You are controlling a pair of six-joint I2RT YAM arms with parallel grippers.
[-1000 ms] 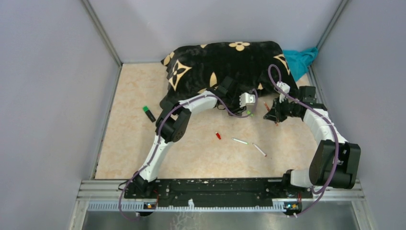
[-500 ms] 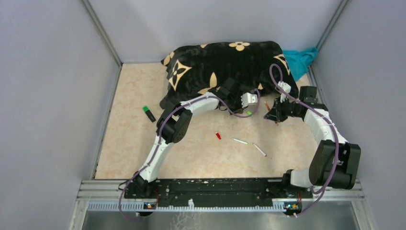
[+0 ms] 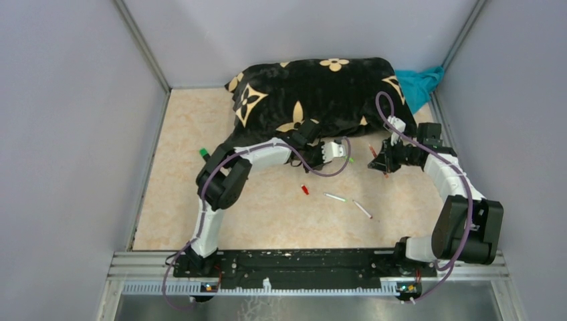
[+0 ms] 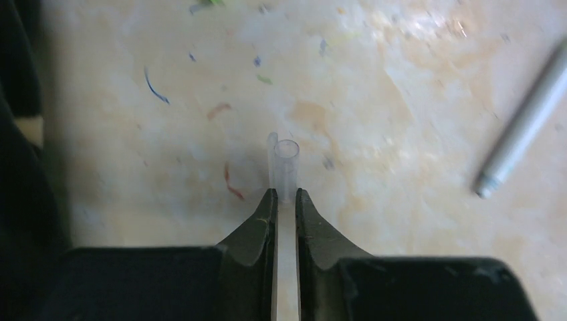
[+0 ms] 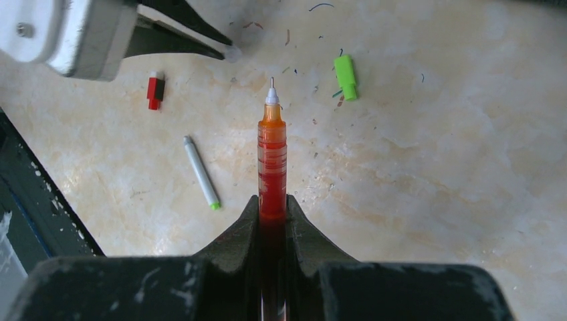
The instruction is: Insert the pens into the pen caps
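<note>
Near the table's (image 5: 434, 167) far middle, the left hand (image 4: 283, 195) is clamped on a short translucent cap (image 4: 286, 164), open end outward. The right hand (image 5: 272, 204), nearby, grips an orange-red pen (image 5: 272, 150) with its tip bared. A green cap (image 5: 346, 77) lies loose between them, a red cap (image 5: 155, 89) and two white pens in front. A black patterned cloth (image 3: 314, 83) lies behind.

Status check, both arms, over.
Left gripper shut on clear cap. Right gripper shut on red pen, tip bare. Green cap between them.
</note>
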